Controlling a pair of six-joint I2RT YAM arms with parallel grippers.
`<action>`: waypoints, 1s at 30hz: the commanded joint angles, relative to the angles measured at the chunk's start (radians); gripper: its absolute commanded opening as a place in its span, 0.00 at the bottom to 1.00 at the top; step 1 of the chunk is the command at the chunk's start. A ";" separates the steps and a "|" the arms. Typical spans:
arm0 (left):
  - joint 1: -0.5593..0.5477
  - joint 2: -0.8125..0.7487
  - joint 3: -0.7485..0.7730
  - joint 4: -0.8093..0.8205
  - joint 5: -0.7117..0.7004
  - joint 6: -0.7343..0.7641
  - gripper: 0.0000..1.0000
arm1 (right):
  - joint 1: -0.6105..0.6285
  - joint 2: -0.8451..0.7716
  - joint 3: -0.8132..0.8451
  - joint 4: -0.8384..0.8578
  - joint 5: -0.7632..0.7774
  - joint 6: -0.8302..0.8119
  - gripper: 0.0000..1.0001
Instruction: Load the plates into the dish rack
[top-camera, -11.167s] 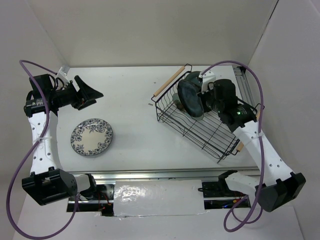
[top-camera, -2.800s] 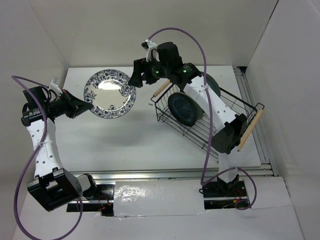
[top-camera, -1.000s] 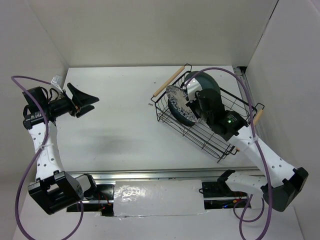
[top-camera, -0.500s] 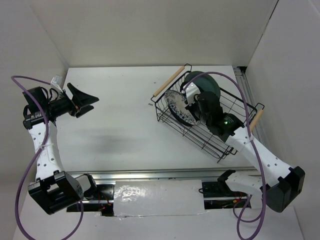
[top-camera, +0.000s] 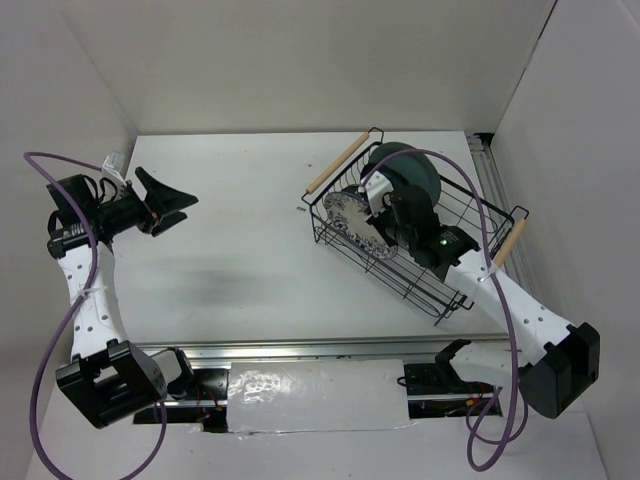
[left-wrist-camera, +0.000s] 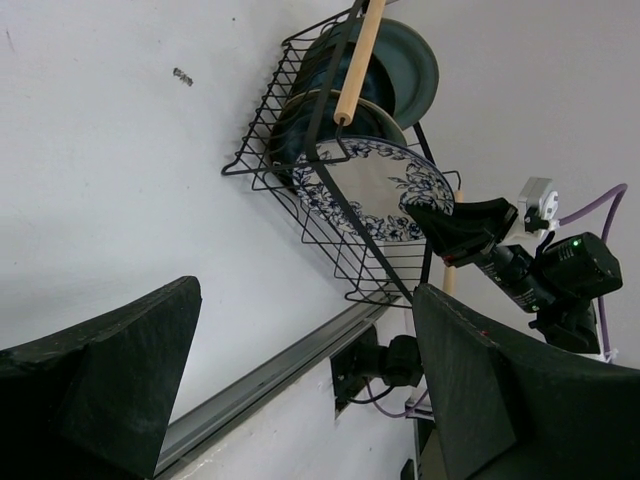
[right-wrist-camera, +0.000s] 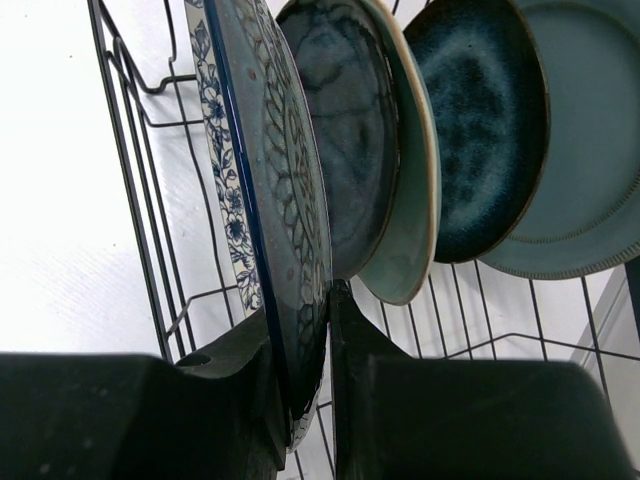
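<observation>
Floral plate (top-camera: 346, 212) has swung leftward; right hand (right-wrist-camera: 304, 335) hides its lower rim.

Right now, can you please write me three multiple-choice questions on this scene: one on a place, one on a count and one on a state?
1. Where is the white plate with blue flowers?
A) lying flat, far from the rack
B) on edge in the dish rack, pinched by the right claw
C) flat on top of another plate

2. How many plates stand in the dish rack?
A) two
B) three
C) five

3. The left claw is:
A) open and empty
B) shut on a plate
C) shut on a rack handle

Answers:
1 B, the right wrist view shows its rim clamped inside the wires.
2 C, the floral one, the blue-grey plate, the mint plate, the navy plate and the grey-teal plate stand in a row.
3 A, it gapes wide with nothing inside.
</observation>
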 joint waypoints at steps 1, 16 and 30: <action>-0.001 0.005 -0.014 0.022 -0.003 0.031 0.99 | -0.012 -0.010 0.020 0.202 -0.016 -0.010 0.00; -0.001 0.005 -0.006 0.013 -0.019 0.043 0.99 | -0.023 0.041 -0.014 0.210 -0.018 0.007 0.00; -0.001 -0.003 -0.005 0.003 -0.019 0.046 0.99 | -0.017 0.061 0.076 0.118 -0.001 0.079 0.61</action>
